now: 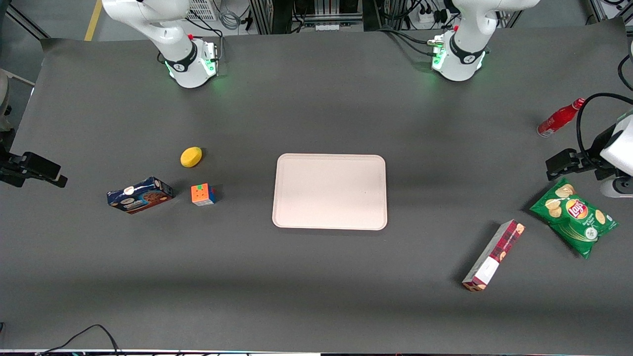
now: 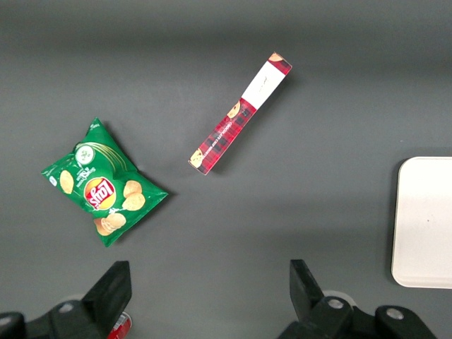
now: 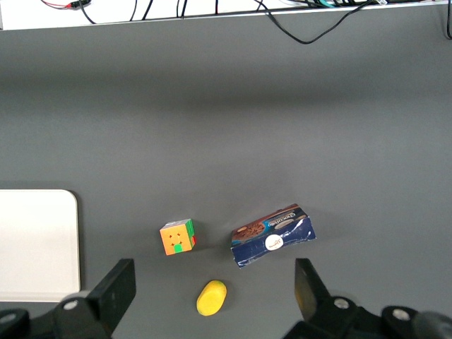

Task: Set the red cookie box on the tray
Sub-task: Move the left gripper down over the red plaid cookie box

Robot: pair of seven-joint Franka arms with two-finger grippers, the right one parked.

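The end effector (image 2: 210,296) hangs wide open and empty above the worktop (image 1: 316,277), nothing grasped yet. The red cookie box (image 1: 494,255) lies at the front view's lower right, beside a chip bag (image 1: 573,216), well apart from the bare central tray (image 1: 330,191). The whole task remains. Cables and racks line the upper edge.

tray (image 2: 424,222): cut by edge | red bottle (image 2: 120,326): mostly hidden by pincer (image 2: 212,296)

red cookie box (image 1: 493,255) beside chip bag (image 1: 573,216), hand (image 2: 210,286) above
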